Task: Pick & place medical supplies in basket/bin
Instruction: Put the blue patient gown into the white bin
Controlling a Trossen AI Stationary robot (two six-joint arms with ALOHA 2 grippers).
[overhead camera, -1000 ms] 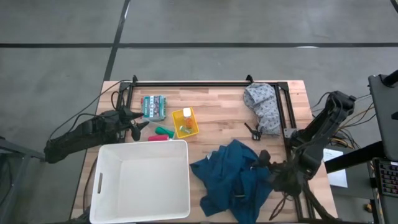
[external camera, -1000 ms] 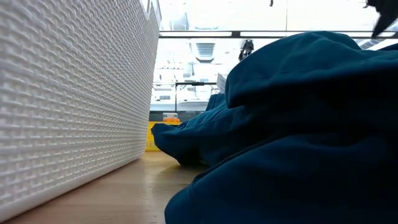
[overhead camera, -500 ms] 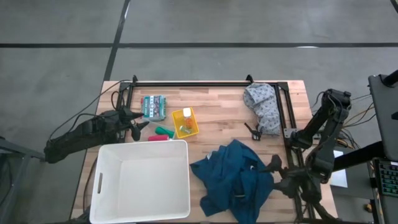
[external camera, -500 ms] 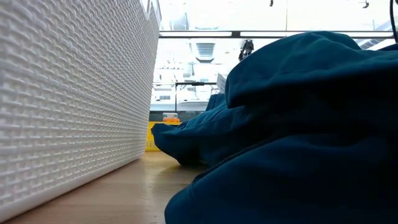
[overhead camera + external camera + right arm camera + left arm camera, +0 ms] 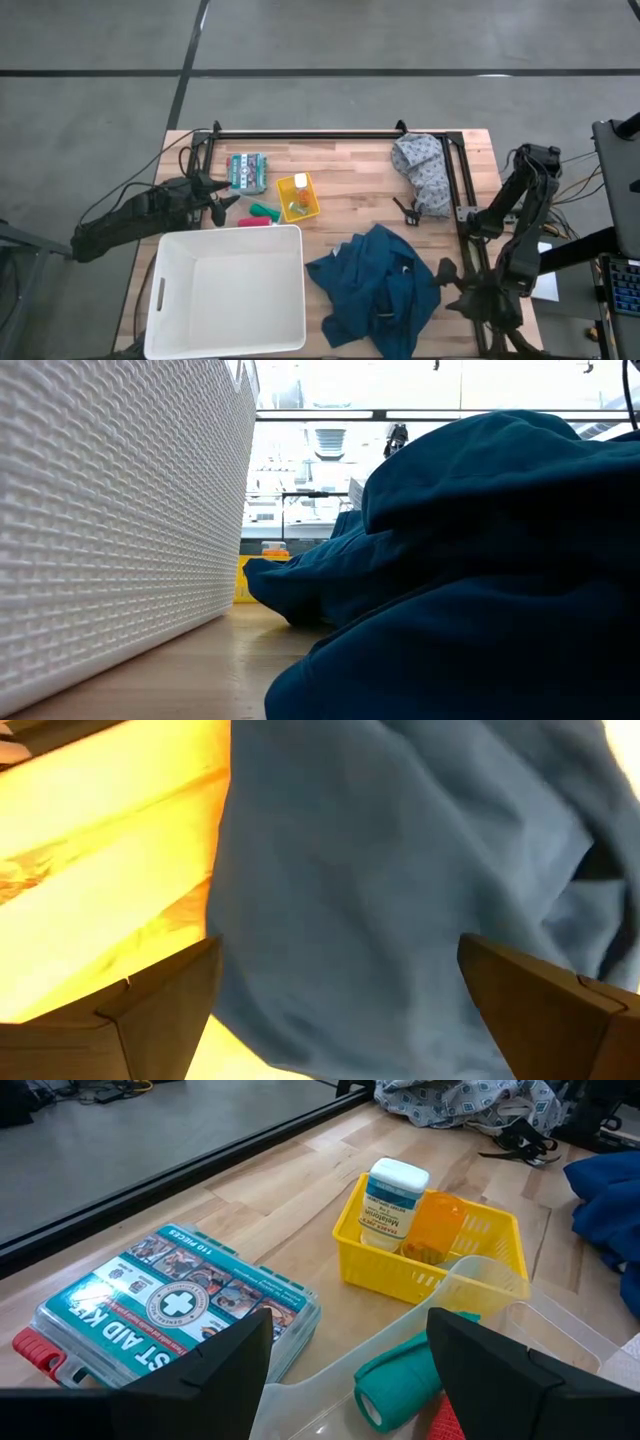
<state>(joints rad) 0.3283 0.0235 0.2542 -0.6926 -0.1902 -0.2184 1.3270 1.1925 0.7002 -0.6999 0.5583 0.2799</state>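
Observation:
The large blue garment (image 5: 375, 285) lies crumpled on the table's near right part and fills the right half of the low view (image 5: 480, 560). My right gripper (image 5: 443, 272) is open at the garment's right edge; its wrist view looks down on the blue cloth (image 5: 400, 870) between its spread fingers. The white tub (image 5: 225, 290) stands at the near left. A grey speckled cloth (image 5: 422, 170) lies at the far right. My left gripper (image 5: 222, 203) waits open near a green roll (image 5: 395, 1380) and a red item (image 5: 252, 222). A yellow basket (image 5: 430, 1245) holds a white bottle (image 5: 392, 1200) and an orange one.
A teal first-aid kit (image 5: 246, 171) lies at the far left, in front of my left gripper. A black frame rail (image 5: 310, 134) runs along the far edge and down the right side. A small black strap (image 5: 405, 210) lies beside the grey cloth. Bare wood shows mid-table.
My right gripper has drawn back from over the blue garment toward the table's right edge and slightly toward the near edge, ending at the garment's rim. The garment lies as it did before.

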